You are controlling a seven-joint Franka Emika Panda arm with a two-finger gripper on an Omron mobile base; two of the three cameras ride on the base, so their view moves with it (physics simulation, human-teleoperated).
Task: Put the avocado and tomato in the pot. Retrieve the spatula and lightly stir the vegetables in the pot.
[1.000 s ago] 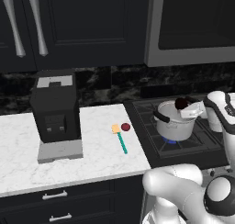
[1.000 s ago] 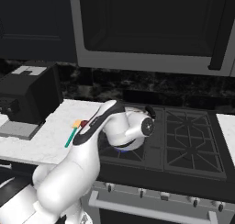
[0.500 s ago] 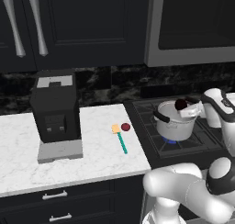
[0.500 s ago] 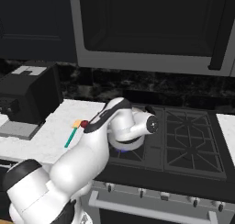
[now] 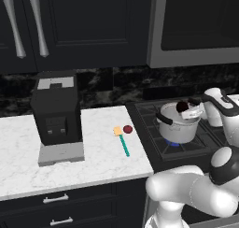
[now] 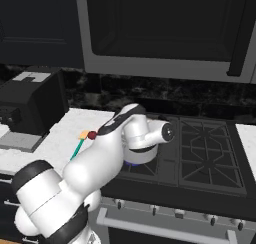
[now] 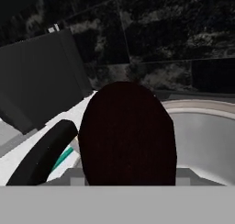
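The dark oval lump right in front of my hand camera is, I take it, the avocado. It sits between the fingers, half closed around it, so I read it as gripped, though the lump itself hides the tips. I have it over the pot, just above the pale rim, because that is where it has to drop. From the left base view the gripper hangs over the pot's mouth with the dark lump at its end. The pot stands on the stove's near left burner, one black handle towards the counter.

The tomato waits on that counter, touching or just beside the spatula's yellow head, teal handle pointing at me. Both lie close to the stove, an easy reach for later. The coffee machine stands well apart, to the left.
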